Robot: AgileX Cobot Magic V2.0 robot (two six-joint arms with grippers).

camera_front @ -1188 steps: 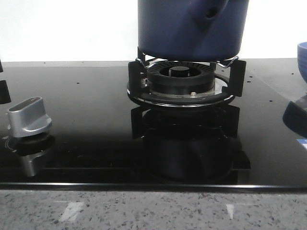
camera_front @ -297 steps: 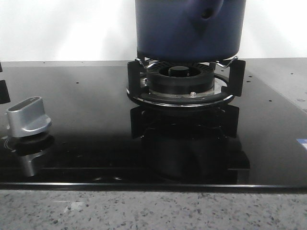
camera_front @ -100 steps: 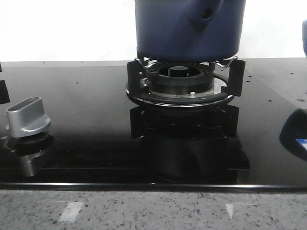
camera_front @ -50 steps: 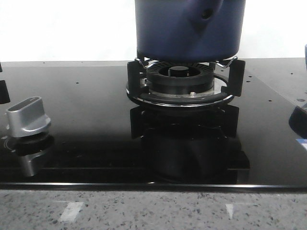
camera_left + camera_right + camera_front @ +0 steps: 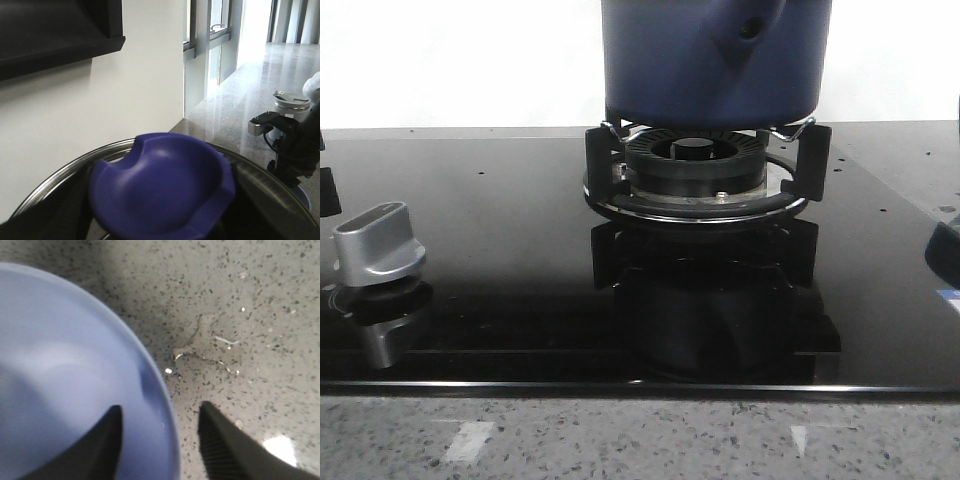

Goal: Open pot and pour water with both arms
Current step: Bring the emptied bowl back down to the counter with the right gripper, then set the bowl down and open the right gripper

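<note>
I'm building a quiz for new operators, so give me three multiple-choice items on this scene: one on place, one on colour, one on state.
1. Where does the pot stand? A on the burner grate; B on bare glass; C on a shelf.
2. What colour is the knob on the cooktop? A red; B silver; C green.
3. How do the right gripper fingers stand at the bowl? A both inside; B astride its rim; C both outside.

Answers: 1 A, its base sits on the prongs. 2 B, it shines grey metal. 3 B, one finger is inside, one outside.

Dark navy pot (image 5: 715, 60) upright on burner grate (image 5: 705, 165), handle stub forward
</note>
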